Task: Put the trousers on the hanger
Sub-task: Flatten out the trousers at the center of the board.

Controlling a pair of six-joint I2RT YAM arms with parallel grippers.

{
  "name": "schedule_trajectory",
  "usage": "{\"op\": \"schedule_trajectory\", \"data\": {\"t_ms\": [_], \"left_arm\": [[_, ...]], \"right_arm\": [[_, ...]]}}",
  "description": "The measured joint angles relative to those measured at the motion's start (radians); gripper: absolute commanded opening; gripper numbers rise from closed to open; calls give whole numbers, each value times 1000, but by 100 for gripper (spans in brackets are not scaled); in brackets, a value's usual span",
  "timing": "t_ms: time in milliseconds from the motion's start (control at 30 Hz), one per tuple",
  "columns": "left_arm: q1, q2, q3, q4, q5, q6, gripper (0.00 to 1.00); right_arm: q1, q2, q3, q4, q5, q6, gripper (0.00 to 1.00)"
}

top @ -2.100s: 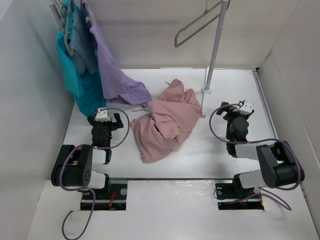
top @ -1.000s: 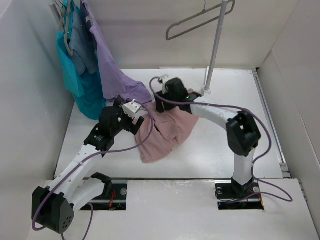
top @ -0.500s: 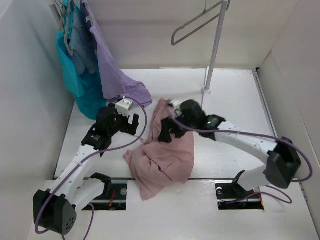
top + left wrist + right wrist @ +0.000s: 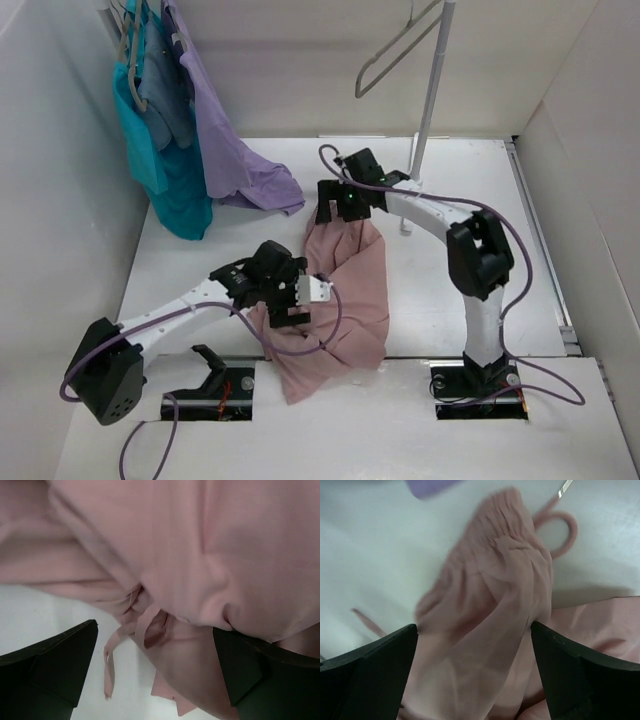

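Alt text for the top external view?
Pink trousers lie lengthwise on the table, open right gripper over their far end, open left gripper at their left edge. A bare hanger hangs on a pole behind.

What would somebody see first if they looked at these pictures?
The big crumpled pink trousers in the middle of the white table, with the open right gripper at their far end and the open left gripper at their near side. Then the bright teal and purple clothes hanging at the far left, and the bare hanger high at the back.
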Motion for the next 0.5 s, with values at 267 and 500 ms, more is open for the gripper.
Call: {"op": "schedule_trajectory", "data": {"t_ms": [267, 500], "left_arm": [[-68, 86, -1, -4, 69, 111, 0], [53, 89, 7, 116, -134, 13, 0]], "right_arm": [[-27, 90, -8, -60, -3, 15, 0], [-137, -196, -105, -30, 32, 51, 0]]}}
